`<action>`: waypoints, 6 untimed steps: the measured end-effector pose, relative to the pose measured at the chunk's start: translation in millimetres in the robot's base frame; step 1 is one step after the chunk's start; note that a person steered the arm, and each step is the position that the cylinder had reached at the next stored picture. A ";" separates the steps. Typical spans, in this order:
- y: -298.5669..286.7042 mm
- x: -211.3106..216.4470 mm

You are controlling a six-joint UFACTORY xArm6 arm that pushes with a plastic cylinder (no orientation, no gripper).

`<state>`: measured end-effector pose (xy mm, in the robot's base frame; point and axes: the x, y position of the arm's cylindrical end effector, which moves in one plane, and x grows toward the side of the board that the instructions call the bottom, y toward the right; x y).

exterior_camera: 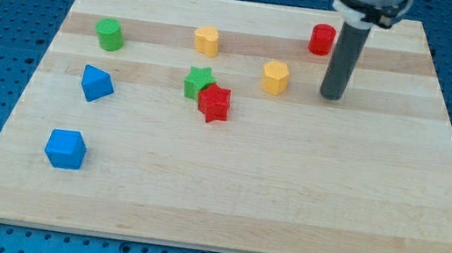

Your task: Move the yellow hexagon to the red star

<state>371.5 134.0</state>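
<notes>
The yellow hexagon (275, 78) lies on the wooden board right of centre, toward the view's top. The red star (213, 103) lies to its lower left, touching the green star (199, 81) on that star's lower right. My tip (330, 96) is on the board to the right of the yellow hexagon, a short gap away and not touching it. The rod rises straight up from the tip to the arm at the view's top.
A red cylinder (322, 39) stands above and left of the rod. A second yellow block (207, 40), a green cylinder (109, 34), a blue wedge-like block (96, 83) and a blue cube (65, 148) lie further left. The board's edge (218, 248) runs along the view's bottom.
</notes>
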 end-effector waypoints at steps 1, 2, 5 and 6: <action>-3.3 -30.1; -33.2 -34.8; -99.6 5.1; -75.5 2.7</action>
<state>374.2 58.5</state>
